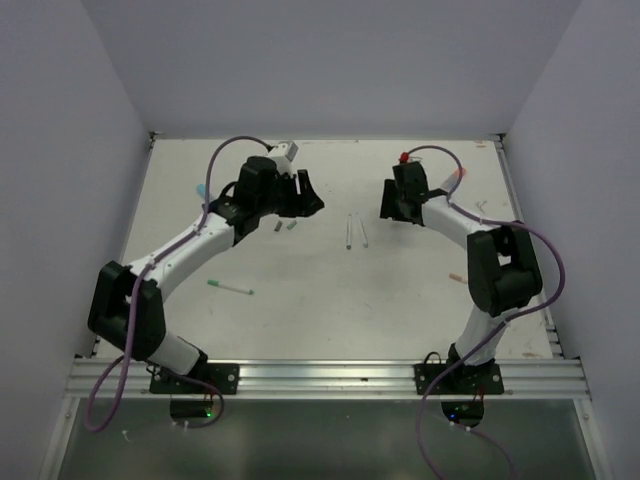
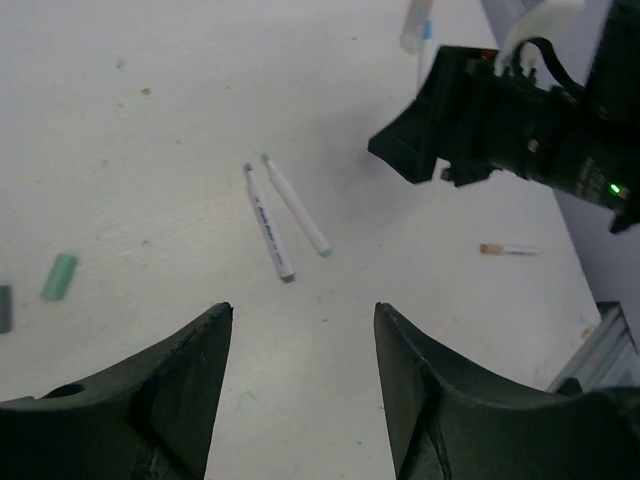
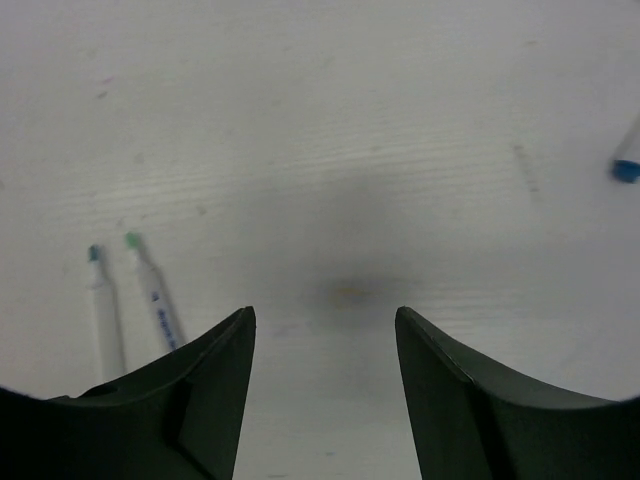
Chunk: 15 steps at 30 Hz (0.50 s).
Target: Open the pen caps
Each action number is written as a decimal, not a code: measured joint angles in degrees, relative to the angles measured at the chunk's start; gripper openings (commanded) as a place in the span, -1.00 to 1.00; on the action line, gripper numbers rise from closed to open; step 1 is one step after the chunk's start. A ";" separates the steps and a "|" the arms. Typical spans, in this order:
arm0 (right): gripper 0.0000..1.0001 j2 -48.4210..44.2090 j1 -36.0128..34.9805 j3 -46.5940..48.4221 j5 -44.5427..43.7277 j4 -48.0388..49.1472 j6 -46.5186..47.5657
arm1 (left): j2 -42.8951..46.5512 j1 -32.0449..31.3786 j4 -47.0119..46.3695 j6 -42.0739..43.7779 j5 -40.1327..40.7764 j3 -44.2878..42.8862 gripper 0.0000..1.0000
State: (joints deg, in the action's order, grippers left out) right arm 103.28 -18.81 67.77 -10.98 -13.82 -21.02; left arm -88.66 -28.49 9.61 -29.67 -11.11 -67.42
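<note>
1. Table (image 1: 330, 320): white and flat, with both arms reaching over its far half.
2. Left gripper (image 2: 302, 312): jaws stand wide apart with nothing between them. Only bare table shows in the gap.
3. Right gripper (image 3: 325, 315): jaws likewise wide and holding nothing, poised above bare table. It faces the left gripper across the middle, well apart from it.
4. Two thin pens (image 1: 355, 232): they lie on the table between the grippers, side by side and nearly parallel, close but not touching. Their coloured tips show, one green and one darker teal.
5. Green cap (image 2: 60, 276): it lies loose on the table near the left gripper, well apart from the two thin pens.
6. Dark cap (image 1: 277, 228): it lies just beside the green cap and is cut off at the edge of the left wrist view.
7. Third pen (image 1: 230, 288): it lies alone nearer the arm bases, with one end green. Whether that end is a cap I cannot tell.
8. Short orange-ended piece (image 2: 508, 249): it lies on the table near the right arm, too small to identify.
</note>
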 measured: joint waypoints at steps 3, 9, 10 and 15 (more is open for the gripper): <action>0.27 -0.98 5.64 0.83 -4.50 -2.89 -1.11 | 6.62 -2.69 -5.79 -2.47 -3.32 6.10 0.29; 0.35 -7.61 15.15 -3.67 -9.29 -8.02 -5.05 | 13.73 -5.68 -10.78 -5.29 -7.76 15.63 0.32; 0.35 -8.96 15.74 -4.46 -9.73 -8.90 -5.44 | 14.08 -5.66 -10.99 -5.42 -8.13 16.37 0.32; 0.33 -16.22 19.43 -8.33 -10.60 -12.44 -7.91 | 16.02 -5.66 -14.19 -6.73 -10.93 20.90 0.32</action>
State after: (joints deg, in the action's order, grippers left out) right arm 87.07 0.62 59.44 -21.58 -26.26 -28.93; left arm -72.64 -34.15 -4.58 -36.40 -22.04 -46.52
